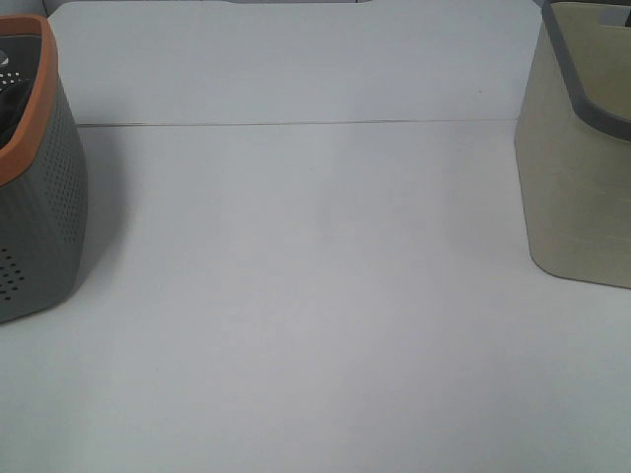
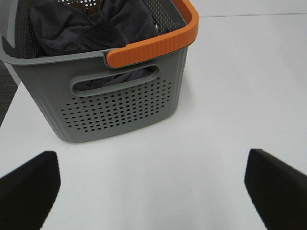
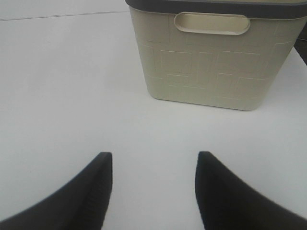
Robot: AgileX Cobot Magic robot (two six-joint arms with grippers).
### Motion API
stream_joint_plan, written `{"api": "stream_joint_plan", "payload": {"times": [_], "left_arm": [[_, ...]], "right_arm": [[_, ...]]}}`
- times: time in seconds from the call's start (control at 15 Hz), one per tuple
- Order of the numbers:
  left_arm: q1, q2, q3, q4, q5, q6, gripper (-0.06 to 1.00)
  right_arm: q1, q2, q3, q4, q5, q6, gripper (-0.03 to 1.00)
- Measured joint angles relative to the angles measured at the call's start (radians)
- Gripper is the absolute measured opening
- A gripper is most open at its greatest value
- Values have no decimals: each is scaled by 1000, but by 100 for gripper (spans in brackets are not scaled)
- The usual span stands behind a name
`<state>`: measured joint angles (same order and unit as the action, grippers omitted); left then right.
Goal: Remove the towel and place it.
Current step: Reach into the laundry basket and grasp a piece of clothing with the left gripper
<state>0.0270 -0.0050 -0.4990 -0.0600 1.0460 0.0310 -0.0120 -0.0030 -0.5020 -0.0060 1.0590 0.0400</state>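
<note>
The dark navy-charcoal towel (image 2: 91, 24) lies crumpled inside a grey perforated basket (image 2: 120, 105) with an orange rim; the same basket (image 1: 35, 217) stands at the far left of the exterior high view. My left gripper (image 2: 153, 187) is open and empty above the white table, a short way in front of this basket. My right gripper (image 3: 153, 191) is open and empty above the table, in front of a beige basket (image 3: 211, 62) with a dark grey rim. Neither gripper shows in the exterior high view.
The beige basket (image 1: 582, 168) stands at the far right of the exterior high view. A white table (image 1: 315, 296) spans between the two baskets, with a seam line (image 1: 296, 124) across its far part.
</note>
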Motion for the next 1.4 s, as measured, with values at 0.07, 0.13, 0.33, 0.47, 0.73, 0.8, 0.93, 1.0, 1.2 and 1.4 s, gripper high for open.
{"api": "stream_joint_plan", "payload": {"times": [0.07,0.13,0.33,0.47,0.73,0.8,0.93,1.0,1.2,1.4], "left_arm": [[0,0,0,0,0,0,99],[0,0,0,0,0,0,99],[0,0,0,0,0,0,99],[0,0,0,0,0,0,99],[0,0,0,0,0,1,99],[0,0,0,0,0,2,99],[0,0,0,0,0,2,99],[0,0,0,0,0,2,99],[0,0,0,0,0,2,99],[0,0,0,0,0,2,99]], "right_arm": [[0,0,0,6,0,0,54],[0,0,0,6,0,0,54],[0,0,0,6,0,0,54],[0,0,0,6,0,0,54],[0,0,0,6,0,0,54],[0,0,0,6,0,0,54],[0,0,0,6,0,0,54],[0,0,0,6,0,0,54],[0,0,0,6,0,0,54],[0,0,0,6,0,0,54]]}}
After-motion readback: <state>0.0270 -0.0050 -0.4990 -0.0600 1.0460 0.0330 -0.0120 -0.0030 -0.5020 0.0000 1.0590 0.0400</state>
